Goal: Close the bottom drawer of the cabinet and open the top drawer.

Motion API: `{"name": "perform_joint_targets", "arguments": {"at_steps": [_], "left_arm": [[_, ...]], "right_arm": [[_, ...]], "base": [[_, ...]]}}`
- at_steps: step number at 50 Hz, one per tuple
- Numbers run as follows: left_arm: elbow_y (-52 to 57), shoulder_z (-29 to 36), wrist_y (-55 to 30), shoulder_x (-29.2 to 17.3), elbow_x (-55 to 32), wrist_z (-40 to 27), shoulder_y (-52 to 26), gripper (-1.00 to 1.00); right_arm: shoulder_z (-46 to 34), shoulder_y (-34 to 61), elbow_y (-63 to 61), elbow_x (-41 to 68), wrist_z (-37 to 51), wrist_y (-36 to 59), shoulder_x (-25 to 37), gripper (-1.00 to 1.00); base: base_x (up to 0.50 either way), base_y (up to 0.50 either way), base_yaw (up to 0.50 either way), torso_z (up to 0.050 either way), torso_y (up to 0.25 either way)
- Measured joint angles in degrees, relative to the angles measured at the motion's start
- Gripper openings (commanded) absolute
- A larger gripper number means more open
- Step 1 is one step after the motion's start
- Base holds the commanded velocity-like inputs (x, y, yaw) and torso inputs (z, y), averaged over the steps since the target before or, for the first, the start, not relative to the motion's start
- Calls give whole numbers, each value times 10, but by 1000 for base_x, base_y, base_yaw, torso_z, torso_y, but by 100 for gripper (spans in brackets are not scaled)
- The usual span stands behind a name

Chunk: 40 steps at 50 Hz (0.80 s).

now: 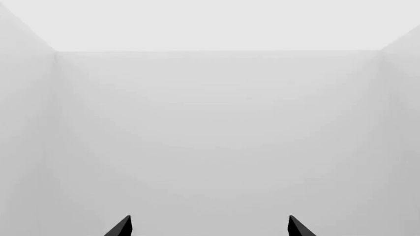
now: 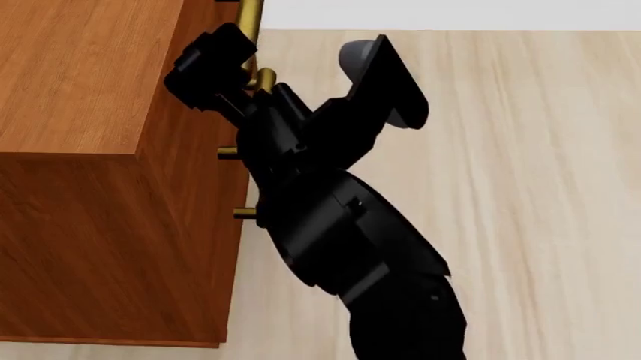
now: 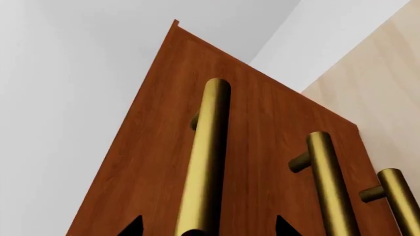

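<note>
The reddish-brown cabinet [image 2: 80, 82] stands at the left of the head view, its front facing right. In the right wrist view [image 3: 151, 162] its three drawer fronts look flush. My right gripper [image 3: 208, 227] is open, with the top drawer's brass bar handle [image 3: 208, 157] between its fingertips and a gap on both sides. The middle handle [image 3: 328, 187] and the bottom drawer's handle [image 3: 404, 206] lie beyond it. In the head view the right gripper [image 2: 215, 64] is at the cabinet's upper front edge. My left gripper [image 1: 210, 227] is open and empty, facing white walls.
Pale wooden floor [image 2: 521, 150] spreads to the right of the cabinet. A white wall [image 3: 66, 98] is behind the cabinet. The right arm [image 2: 341, 217] hides much of the cabinet's front in the head view. The left arm is out of the head view.
</note>
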Motion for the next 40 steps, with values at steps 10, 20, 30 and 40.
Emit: {"name": "perform_joint_targets", "arguments": {"at_steps": [10, 20, 30, 40], "left_arm": [[0, 1, 1, -3, -3, -4, -2, 100], [0, 3, 3, -5, -6, -6, -4, 100], [0, 5, 4, -6, -8, -9, -5, 100], [0, 8, 5, -7, -11, -12, -11, 100]], "right_arm": [[-7, 6, 6, 9, -6, -8, 0, -100], [-10, 8, 3, 20, 5, -18, -4, -100], [-11, 7, -8, 28, 22, -28, 1, -100], [-12, 8, -23, 41, 45, -34, 13, -100]], "base": [[4, 4, 6, 0, 0], [0, 1, 1, 0, 0], [0, 0, 0, 0, 0], [0, 0, 0, 0, 2]]}}
